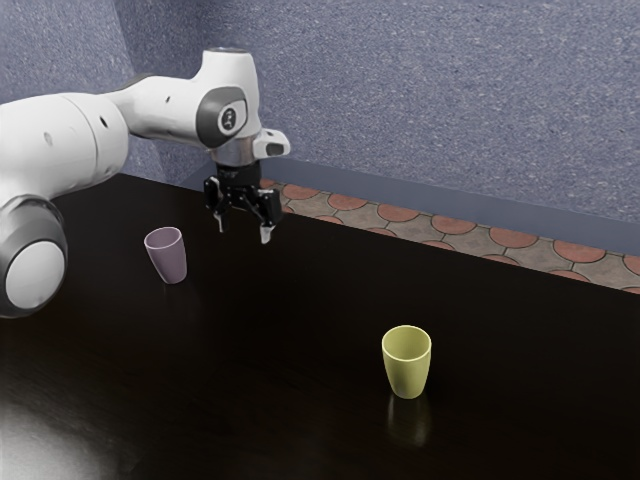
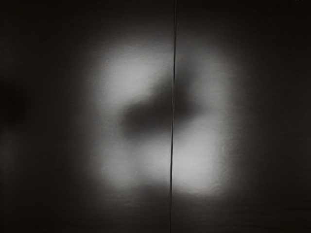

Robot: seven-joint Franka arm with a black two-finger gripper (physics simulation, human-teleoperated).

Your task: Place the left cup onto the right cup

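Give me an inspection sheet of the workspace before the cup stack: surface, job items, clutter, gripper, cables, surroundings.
Surface: dark glossy table, reflective; the wrist view shows a thin dark line running across it.
Job's things: purple cup upright at the exterior view's left; yellow-green cup upright further right and nearer the camera. They stand apart, and nothing touches either.
Clutter: nothing seen.
Gripper: gripper open and empty, hanging above the table behind the cups, nearer the purple cup.
Cables: nothing seen.
Surroundings: blue-grey textured wall; terracotta tiled floor beyond the table's far edge.
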